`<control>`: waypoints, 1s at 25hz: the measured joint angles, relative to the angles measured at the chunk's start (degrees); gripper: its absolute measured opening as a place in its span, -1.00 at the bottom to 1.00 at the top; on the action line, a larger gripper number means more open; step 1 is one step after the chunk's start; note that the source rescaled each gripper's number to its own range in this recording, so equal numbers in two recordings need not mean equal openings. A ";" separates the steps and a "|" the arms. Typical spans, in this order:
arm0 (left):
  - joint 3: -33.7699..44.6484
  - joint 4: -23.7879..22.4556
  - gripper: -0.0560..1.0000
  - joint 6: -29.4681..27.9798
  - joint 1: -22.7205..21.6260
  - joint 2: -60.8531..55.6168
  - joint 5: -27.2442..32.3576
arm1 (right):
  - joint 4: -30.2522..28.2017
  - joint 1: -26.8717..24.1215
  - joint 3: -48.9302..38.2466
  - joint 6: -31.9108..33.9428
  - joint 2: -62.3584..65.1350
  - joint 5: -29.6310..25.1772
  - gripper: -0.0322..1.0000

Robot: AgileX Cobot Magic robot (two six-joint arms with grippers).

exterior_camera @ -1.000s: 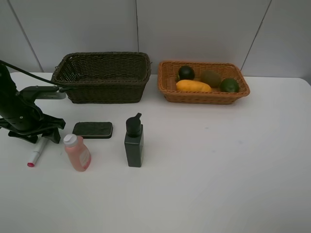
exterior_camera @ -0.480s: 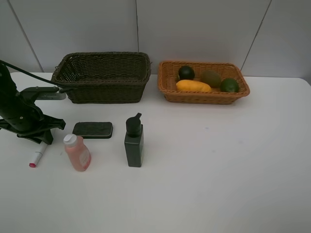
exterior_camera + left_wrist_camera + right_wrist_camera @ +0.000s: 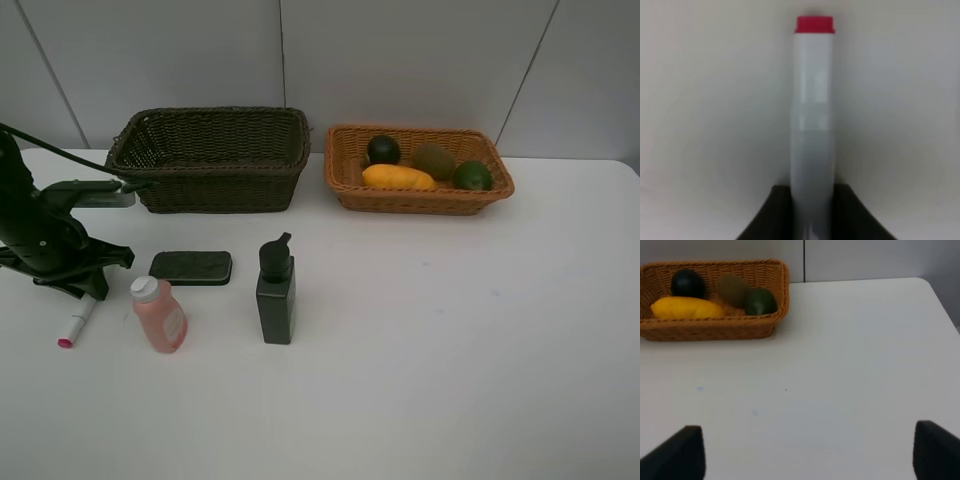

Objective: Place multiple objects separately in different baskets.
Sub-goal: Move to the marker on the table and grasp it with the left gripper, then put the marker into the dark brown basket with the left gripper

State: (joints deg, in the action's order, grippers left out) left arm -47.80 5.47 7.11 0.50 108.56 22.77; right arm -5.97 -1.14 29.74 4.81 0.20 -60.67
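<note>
Now the left gripper [image 3: 88,283] sits low on the table [image 3: 450,350], jaws clamped on the white marker [image 3: 812,115]. The wrist view shows the barrel running out from between the dark fingers [image 3: 772,222], held near its middle, with the pink cap [image 3: 814,24] at the far free end. The lift looks best done straight up and slowly, so the free end neither drags nor swings into the pink bottle [image 3: 160,315] just beside it. The likely goal is the dark basket [image 3: 210,190], behind the claw and near it. Its wall is tall, so the marker should clear the rim before release. The flat black block [image 3: 191,267] and black pump bottle [image 3: 275,295] wait on the table. The yellow mango [image 3: 399,177], green lime [image 3: 472,176], brown kiwi [image 3: 434,160] and dark mangosteen [image 3: 383,150] lie in the orange basket [image 3: 420,198], close together. The right gripper [image 3: 807,457] hangs over the table, jaws wide apart, holding nothing.
</note>
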 joint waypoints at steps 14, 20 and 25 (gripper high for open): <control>-6.15 -1.74 -0.82 0.22 0.00 -9.93 14.13 | 0.00 0.00 0.00 0.00 0.00 0.00 0.99; -13.61 -2.25 -0.82 2.38 0.00 -11.24 23.16 | 0.00 0.00 0.00 0.00 0.00 0.00 0.99; -22.52 -2.60 -0.82 8.16 0.58 -11.30 28.29 | 0.00 0.00 0.00 0.00 0.00 0.00 0.99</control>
State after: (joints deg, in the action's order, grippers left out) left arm -70.32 2.87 15.28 1.08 97.25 51.06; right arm -5.97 -1.14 29.74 4.81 0.20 -60.67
